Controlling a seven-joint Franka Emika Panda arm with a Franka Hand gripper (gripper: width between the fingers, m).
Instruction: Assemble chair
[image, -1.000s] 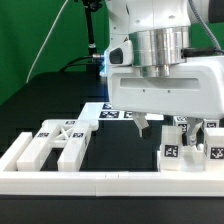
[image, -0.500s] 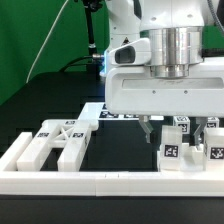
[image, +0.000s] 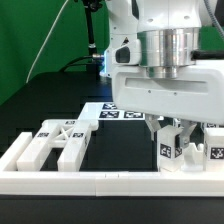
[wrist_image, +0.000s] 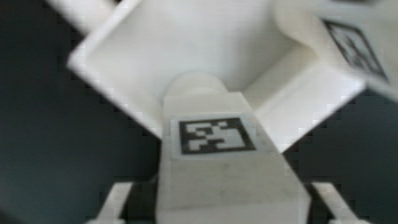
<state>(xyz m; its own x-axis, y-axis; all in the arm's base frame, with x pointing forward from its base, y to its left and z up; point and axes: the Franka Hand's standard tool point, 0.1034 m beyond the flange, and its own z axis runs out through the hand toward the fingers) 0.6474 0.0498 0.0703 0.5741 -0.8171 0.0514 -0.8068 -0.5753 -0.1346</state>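
Now the gripper (image: 170, 132) stands astride a leg (image: 170, 152) on the exterior view's right, a finger (wrist_image: 118, 203) on each side; whether they pinch it I cannot tell. A second leg (image: 213, 150) stands just beside; the braced piece (image: 60, 140) lies well apart, at that view's left

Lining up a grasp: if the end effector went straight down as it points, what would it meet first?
Probably the tagged white chair part right below the end effector; depth is unclear.
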